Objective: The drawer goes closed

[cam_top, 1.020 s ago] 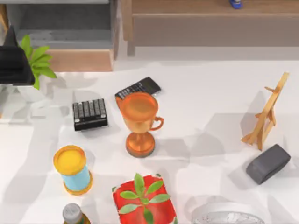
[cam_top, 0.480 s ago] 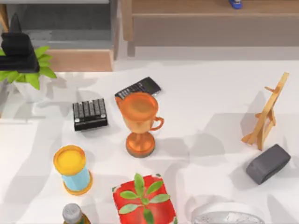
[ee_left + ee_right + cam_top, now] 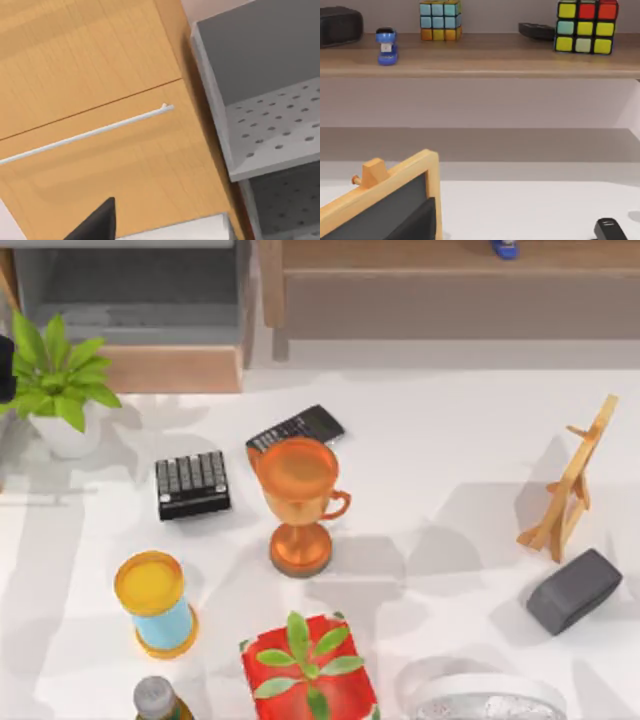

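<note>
Since the earlier frames, the left arm has moved out past the top view's left edge; a dark trace of it remains at that edge, level with the potted plant [image 3: 52,380], whose leaves are now uncovered. All bench items are unchanged.

**Drawer position.** The drawer [image 3: 140,320] stands at the far left of the bench [image 3: 450,470], pulled out toward the camera. An open grey shelf unit stands beside it, and the drawer's light-tan front panel [image 3: 170,368] faces the bench. It is still open.

**Left gripper.** In the left wrist view, one dark finger tip [image 3: 95,225] appears at the frame's edge, in front of a tan wooden face carrying a thin white handle bar [image 3: 85,132]. The open shelf unit's grey perforated interior lies beside that face. The finger appears apart from the wood. Whether the fingers are spread or closed cannot be told.

**Right gripper.** The right arm is parked on the right side; its wrist view looks past the small easel [image 3: 385,200] toward the shelf unit [image 3: 480,65]. Its finger state cannot be told.

**Step in hand.** Judged as approach: the left arm is lining up on the drawer's front.

**Next move.** Contact the front panel squarely and push it straight in toward the cabinet, clear of the plant.
</note>
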